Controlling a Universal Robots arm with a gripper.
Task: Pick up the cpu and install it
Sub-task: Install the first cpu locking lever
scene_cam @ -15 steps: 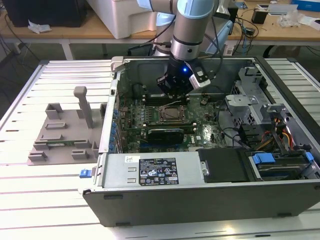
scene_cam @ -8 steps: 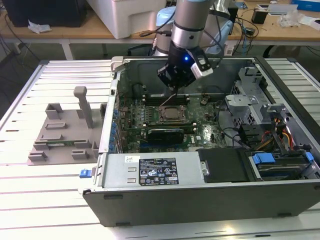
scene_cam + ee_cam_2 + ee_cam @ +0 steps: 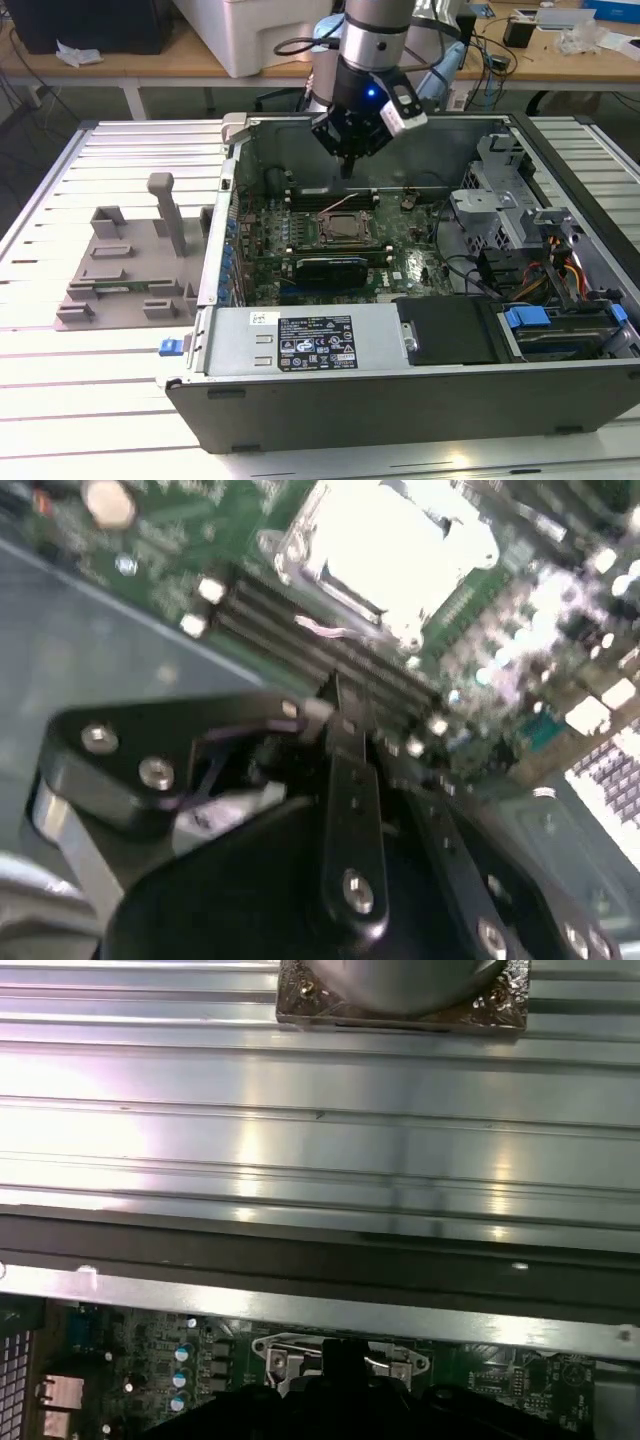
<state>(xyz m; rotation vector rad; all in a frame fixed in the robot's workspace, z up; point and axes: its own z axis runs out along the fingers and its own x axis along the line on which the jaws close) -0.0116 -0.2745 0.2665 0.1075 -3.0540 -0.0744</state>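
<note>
Gripper (image 3: 347,163) hangs inside the open computer case (image 3: 420,395), above the motherboard (image 3: 262,250) and close to the case's far wall. The jaws are together. From the room they read as one dark tip, and the second wrist view sees them edge-on.

Cpu (image 3: 390,545) looks seated in the socket (image 3: 345,228), glaring silver-white in the second wrist view. It's below the jaws and slightly off to one side, with clear air between.

Expansion card (image 3: 335,266) lies just past the socket, on the side away from the jaws. Grey tray (image 3: 120,270) sits outside the case on the slatted table (image 3: 90,400), well clear of the jaws.
</note>
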